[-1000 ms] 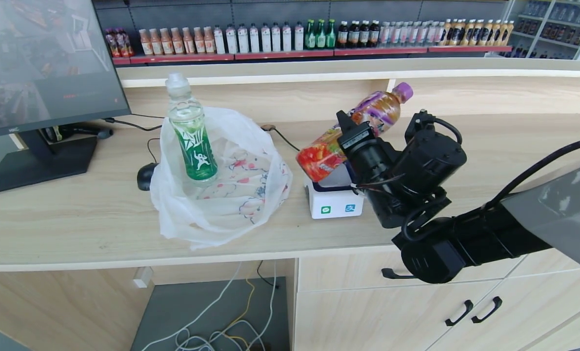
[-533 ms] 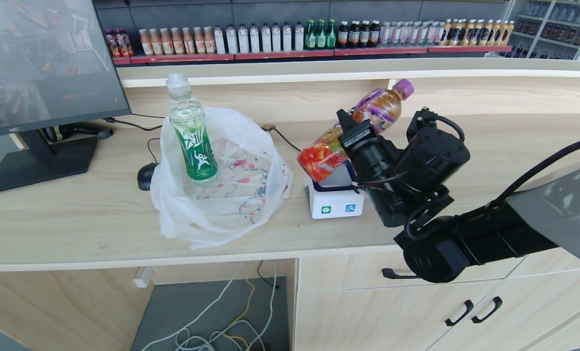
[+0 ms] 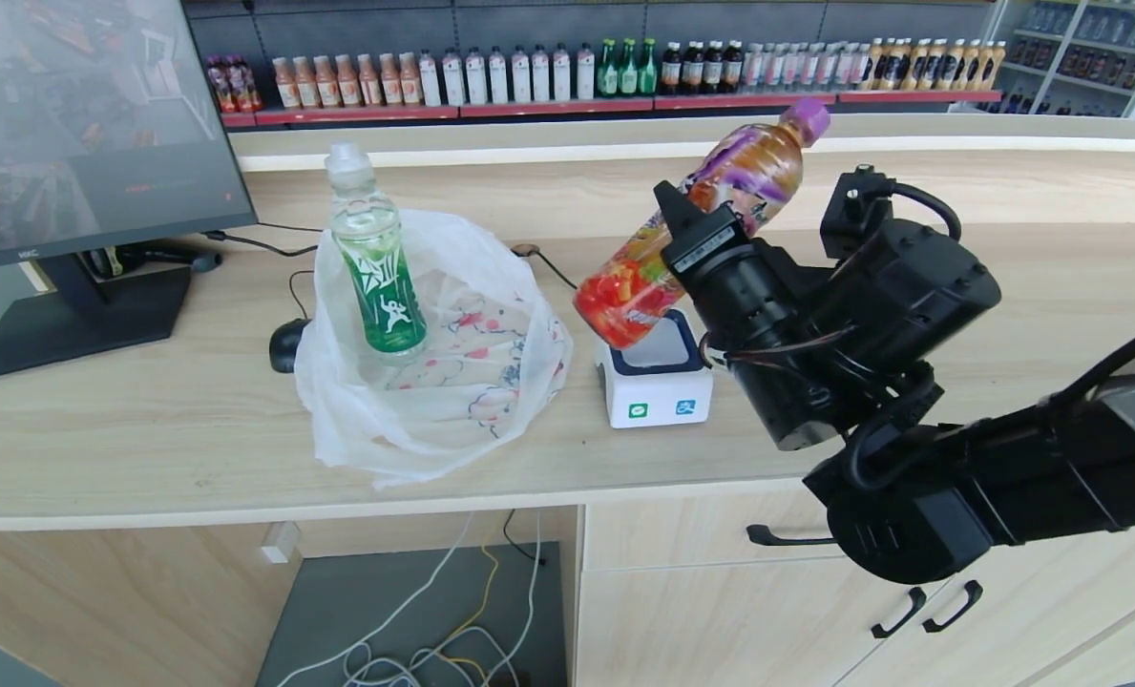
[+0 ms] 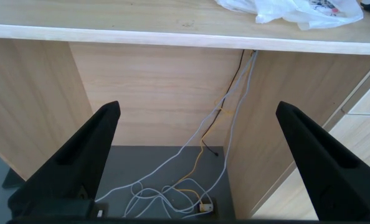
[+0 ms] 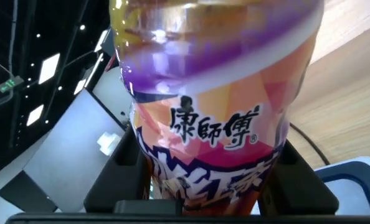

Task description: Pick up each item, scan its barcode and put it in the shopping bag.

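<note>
Juice bottle point(image 3: 624, 291) pinched at mid-body by right gripper point(image 3: 689, 227), held tilted above scanner point(image 3: 656, 382), cap toward back edge of counter point(image 3: 147, 420). Left gripper point(image 4: 197, 155) spread, empty, in front of counter, higher than its top. Step judged: transfer to shopping bag point(image 3: 462, 382) (green bottle point(image 3: 376, 267) already upright inside). Bag rim to be cleared high. Bottle to be lowered base-first beside green bottle, not against it. Grip to be released only once bottle is supported.

Juice bottle point(image 5: 216, 134): label with a row of white, dark-outlined characters. Green bottle point(image 3: 376, 277) in the bag point(image 3: 452, 382): white figure on its label, no words legible. Scanner box point(image 3: 658, 405) near the counter's point(image 3: 147, 429) front edge: two small square signs on its front, green and blue.
</note>
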Controlling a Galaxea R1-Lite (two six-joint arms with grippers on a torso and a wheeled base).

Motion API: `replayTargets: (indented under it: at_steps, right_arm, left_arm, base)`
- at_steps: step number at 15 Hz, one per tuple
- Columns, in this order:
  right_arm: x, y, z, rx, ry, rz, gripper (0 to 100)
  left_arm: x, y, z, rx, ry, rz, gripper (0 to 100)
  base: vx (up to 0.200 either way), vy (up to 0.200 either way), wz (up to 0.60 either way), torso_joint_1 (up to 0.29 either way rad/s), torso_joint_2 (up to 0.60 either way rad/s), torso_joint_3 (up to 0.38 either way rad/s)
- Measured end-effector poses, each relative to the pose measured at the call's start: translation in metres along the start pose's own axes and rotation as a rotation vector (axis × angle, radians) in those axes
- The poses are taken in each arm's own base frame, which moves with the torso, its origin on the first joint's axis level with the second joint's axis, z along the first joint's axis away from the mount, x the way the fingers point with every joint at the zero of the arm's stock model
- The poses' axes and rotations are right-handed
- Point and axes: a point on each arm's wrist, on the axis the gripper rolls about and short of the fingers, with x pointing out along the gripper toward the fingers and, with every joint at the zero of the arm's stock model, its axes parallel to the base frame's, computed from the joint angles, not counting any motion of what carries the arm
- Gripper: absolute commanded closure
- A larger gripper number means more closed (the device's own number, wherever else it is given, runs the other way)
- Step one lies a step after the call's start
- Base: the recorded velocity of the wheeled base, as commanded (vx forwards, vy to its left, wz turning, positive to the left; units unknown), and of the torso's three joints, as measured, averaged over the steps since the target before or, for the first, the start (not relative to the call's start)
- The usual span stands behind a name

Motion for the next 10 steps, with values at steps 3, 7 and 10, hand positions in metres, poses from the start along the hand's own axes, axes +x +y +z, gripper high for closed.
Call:
replayTargets:
  at_steps: [3, 7, 10]
  right_arm:
    - [-0.004, 0.013, 0.015, -0.098, -0.011, 0.065, 100]
    - [-0.009, 0.027, 0.038, -0.246, -0.055, 0.104, 100]
    - [-0.023, 0.032, 0.045, -0.338, -0.045, 0.111, 100]
  left_arm:
    - [0.0, 0.0, 0.0, 0.0, 0.0, 0.0, 0]
    - [0.0, 0.0, 0.0, 0.0, 0.0, 0.0, 0]
    - [0.0, 0.0, 0.0, 0.0, 0.0, 0.0, 0]
  base:
    - [0.0, 0.0, 0.0, 0.0, 0.0, 0.0]
    - [0.0, 0.0, 0.0, 0.0, 0.0, 0.0]
    - [0.0, 0.0, 0.0, 0.0, 0.0, 0.0]
